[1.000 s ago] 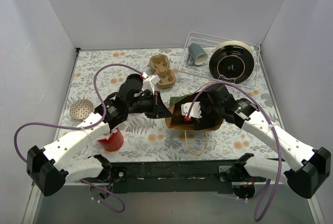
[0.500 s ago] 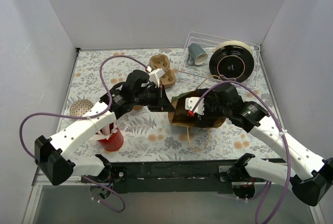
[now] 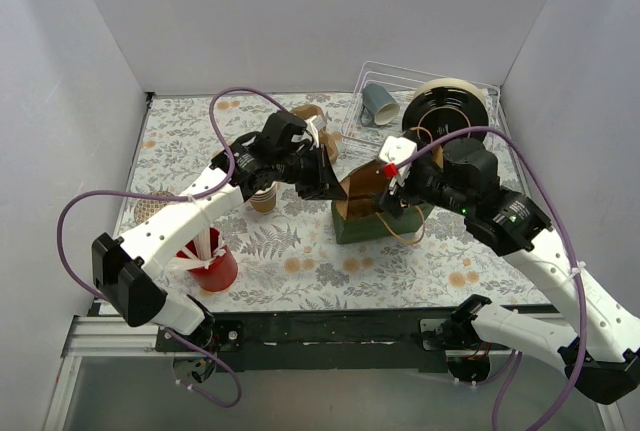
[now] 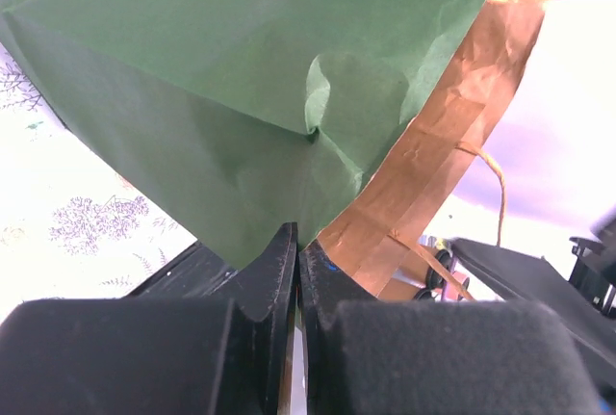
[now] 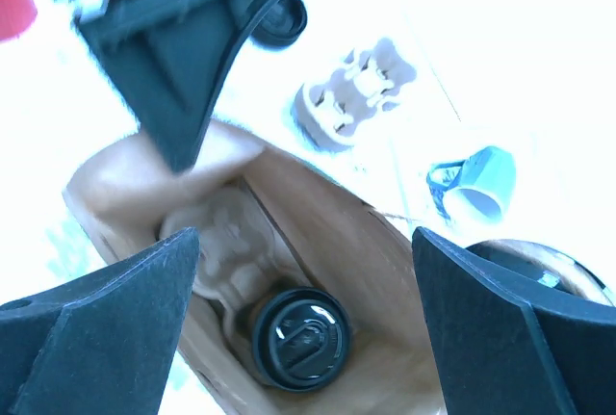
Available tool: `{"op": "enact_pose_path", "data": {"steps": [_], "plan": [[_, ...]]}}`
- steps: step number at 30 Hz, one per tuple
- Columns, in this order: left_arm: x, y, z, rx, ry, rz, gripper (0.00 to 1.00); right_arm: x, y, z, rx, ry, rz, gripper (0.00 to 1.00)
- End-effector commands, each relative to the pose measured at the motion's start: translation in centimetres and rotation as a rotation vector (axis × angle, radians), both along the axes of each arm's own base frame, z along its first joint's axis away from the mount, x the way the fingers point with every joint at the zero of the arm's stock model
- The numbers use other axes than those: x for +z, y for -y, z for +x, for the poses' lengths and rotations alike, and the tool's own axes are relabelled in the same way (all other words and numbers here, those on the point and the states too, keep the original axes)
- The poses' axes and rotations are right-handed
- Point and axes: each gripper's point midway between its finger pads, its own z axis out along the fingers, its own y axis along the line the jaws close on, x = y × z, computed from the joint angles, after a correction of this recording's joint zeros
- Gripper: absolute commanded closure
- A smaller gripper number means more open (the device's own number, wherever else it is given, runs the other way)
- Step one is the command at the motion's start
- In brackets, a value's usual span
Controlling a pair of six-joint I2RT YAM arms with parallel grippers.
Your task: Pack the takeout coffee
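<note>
The left gripper's [image 4: 296, 240] jaws are pinched tight on the left rim of the upright green paper bag with brown kraft lining [image 4: 241, 97], mid-desk [image 3: 300, 251]. The right gripper's [image 5: 303, 240] jaws gape wide over the bag's open mouth. Deep inside the bag sits a takeout coffee cup [image 5: 298, 338], showing only its round black plastic lid.

Lidded cup [image 5: 300, 338] low in the right wrist frame, upright deep inside the paper bag [image 5: 322, 227], round black lid facing up. Second tan cup [image 3: 263, 197] left of centre in the top frame, upright, partly hidden.
</note>
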Motion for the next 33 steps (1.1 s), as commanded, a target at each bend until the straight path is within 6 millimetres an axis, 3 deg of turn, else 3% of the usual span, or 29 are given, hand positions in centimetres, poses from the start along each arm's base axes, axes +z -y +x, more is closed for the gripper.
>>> {"op": "enact_pose_path", "data": {"steps": [1, 3, 8, 10, 17, 20, 25, 29, 32, 33], "plan": [[0.2, -0.3, -0.4, 0.024, -0.039, 0.023, 1.0, 3.9, -0.2, 0.9, -0.134, -0.075, 0.198, 0.01], [-0.1, -0.3, -0.3, 0.033, -0.046, 0.021, 1.0, 5.0, 0.5, 1.7, -0.219, -0.083, 0.245, 0.01], [-0.4, -0.6, 0.4, 0.069, -0.03, 0.036, 0.77, 7.6, 2.0, 2.0, -0.332, -0.088, 0.365, 0.02], [-0.3, -0.8, 1.0, 0.1, -0.009, 0.051, 0.66, 7.8, 2.3, 1.9, -0.342, -0.082, 0.381, 0.01], [0.7, -1.7, 2.6, 0.174, 0.063, 0.091, 0.5, 7.5, 3.9, 2.6, -0.457, -0.101, 0.382, 0.02], [2.1, -2.1, 3.7, 0.214, 0.125, 0.086, 0.43, 8.0, 3.9, 2.7, -0.457, -0.088, 0.378, 0.02], [6.5, -3.6, 5.4, 0.332, 0.25, 0.054, 0.3, 8.8, 3.5, 2.9, -0.463, -0.12, 0.397, 0.01], [9.8, -6.8, 6.6, 0.484, 0.368, 0.072, 0.25, 8.8, 2.4, 3.1, -0.441, -0.159, 0.386, 0.01], [11.7, -9.5, 6.1, 0.56, 0.422, 0.095, 0.26, 8.7, 0.6, 2.8, -0.36, -0.206, 0.375, 0.06], [11.9, -10.5, 5.8, 0.592, 0.425, 0.109, 0.25, 9.6, -0.4, 2.1, -0.299, -0.23, 0.39, 0.08]]}}
